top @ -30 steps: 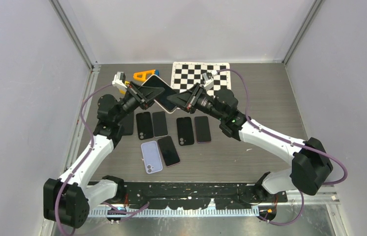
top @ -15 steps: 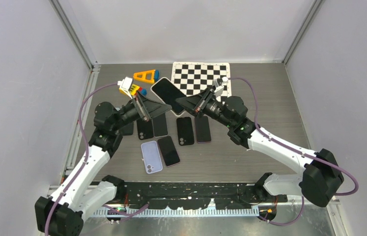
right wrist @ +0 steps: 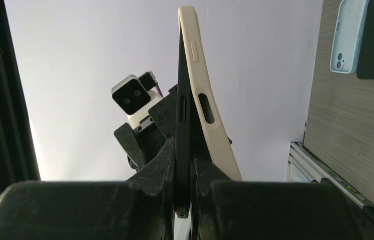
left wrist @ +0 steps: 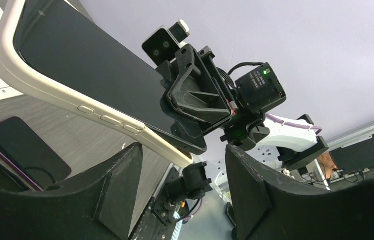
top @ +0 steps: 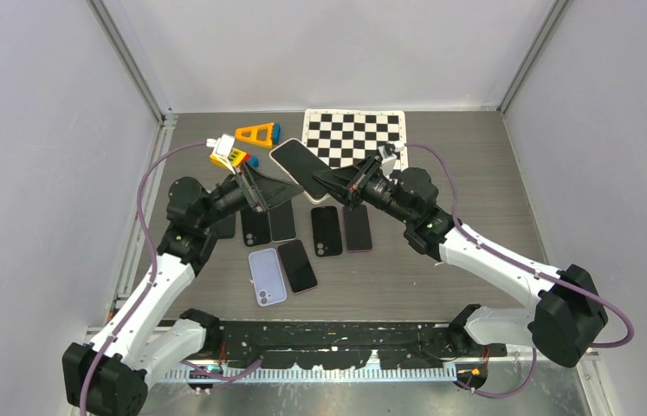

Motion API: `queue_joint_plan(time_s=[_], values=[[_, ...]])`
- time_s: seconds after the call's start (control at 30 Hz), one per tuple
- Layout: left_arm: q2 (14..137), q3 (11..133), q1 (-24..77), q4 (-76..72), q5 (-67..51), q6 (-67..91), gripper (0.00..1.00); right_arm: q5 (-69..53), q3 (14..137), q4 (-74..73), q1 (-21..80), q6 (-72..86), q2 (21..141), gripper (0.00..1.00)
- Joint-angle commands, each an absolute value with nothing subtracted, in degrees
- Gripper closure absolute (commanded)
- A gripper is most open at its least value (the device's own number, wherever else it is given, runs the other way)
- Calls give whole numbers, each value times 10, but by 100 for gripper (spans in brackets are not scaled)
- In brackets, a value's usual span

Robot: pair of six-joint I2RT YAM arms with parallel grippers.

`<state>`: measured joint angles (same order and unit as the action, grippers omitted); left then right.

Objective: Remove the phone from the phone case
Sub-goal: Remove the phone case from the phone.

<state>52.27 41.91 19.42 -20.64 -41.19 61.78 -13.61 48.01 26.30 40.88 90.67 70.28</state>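
Note:
A black phone [top: 296, 165] in a cream phone case [left wrist: 99, 116] hangs tilted above the table's back middle. My right gripper [top: 330, 180] is shut on its right end. In the right wrist view the fingers [right wrist: 167, 155] pinch the bare black phone [right wrist: 182, 110], and the cream case [right wrist: 210, 115] bows away from it on the right side. My left gripper [top: 289, 189] is open just below and left of the phone. In the left wrist view its fingers [left wrist: 119, 185] stand wide apart, with the case's corner above the gap and not touching them.
Several black phones [top: 326, 230] lie flat in rows under the arms, with a lilac case [top: 267, 276] beside one. At the back are a checkerboard [top: 350, 134], an orange triangle toy [top: 257, 133] and a yellow and blue toy [top: 237, 159].
My left gripper has let go of the phone's left end, opened and moved toward the front of the table. The right gripper keeps the phone, shifted slightly right.

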Motion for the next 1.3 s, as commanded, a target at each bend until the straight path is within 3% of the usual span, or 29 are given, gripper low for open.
queue_joint_plan(time_s=[0.0,0.27,0.4,0.5,0.6,0.7,0.93,1.27], values=[[524,442,198,-210,-408,573,36,-146,518,316,410,954,697,99],[539,458,211,-182,-402,567,61,-174,526,349,410,1013,718,99],[527,456,212,-158,-387,540,66,-183,521,373,410,1050,723,99],[521,457,212,-131,-379,510,81,-192,514,406,410,1082,725,99],[512,462,212,-84,-358,474,84,-202,509,447,410,1111,734,99],[507,458,212,-83,-345,476,80,-205,507,463,410,1122,735,99],[515,463,212,-105,-306,512,51,-201,503,445,411,1104,741,99],[542,447,212,-144,-254,562,41,-197,501,419,413,1066,751,99]])
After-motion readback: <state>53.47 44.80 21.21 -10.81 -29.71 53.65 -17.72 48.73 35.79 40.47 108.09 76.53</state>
